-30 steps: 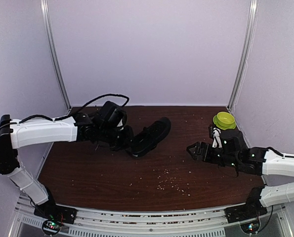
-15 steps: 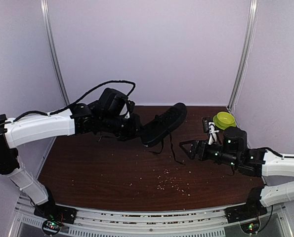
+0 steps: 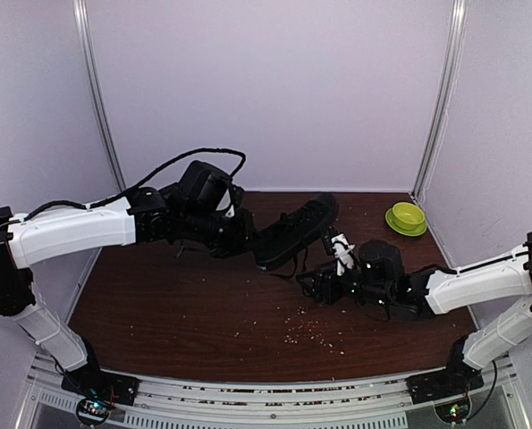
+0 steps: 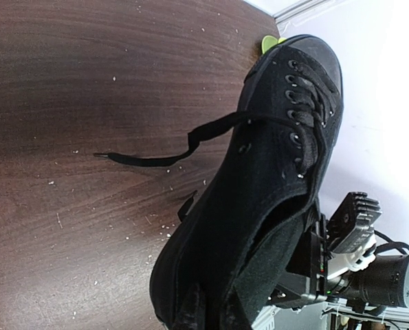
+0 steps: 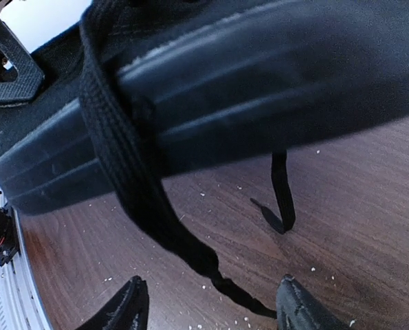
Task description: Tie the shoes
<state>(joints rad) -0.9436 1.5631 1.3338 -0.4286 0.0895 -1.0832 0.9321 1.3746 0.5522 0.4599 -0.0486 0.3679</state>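
A black low-top shoe (image 3: pixel 292 231) hangs tilted above the dark wooden table (image 3: pixel 158 313), toe toward the back right. My left gripper (image 3: pixel 244 239) is shut on its heel collar; in the left wrist view the shoe (image 4: pixel 273 165) fills the frame with my left gripper (image 4: pixel 214 313) clamped at the bottom. Loose laces dangle: one lace (image 4: pixel 163 155) trails sideways. My right gripper (image 3: pixel 308 284) sits just below the sole (image 5: pixel 259 75), open. A hanging lace (image 5: pixel 149 199) ends between its fingertips (image 5: pixel 132 302) without being pinched. A second lace (image 5: pixel 281 192) hangs in the air farther on.
A green bowl (image 3: pixel 407 218) stands at the back right corner. Pale crumbs (image 3: pixel 306 332) are scattered over the table's front middle. Pale walls and metal posts (image 3: pixel 437 98) close in the back and sides.
My left arm lifted the shoe off the table and carried it right. My right arm swept left to just under the shoe, its jaws narrowing, and the laces now hang loose.
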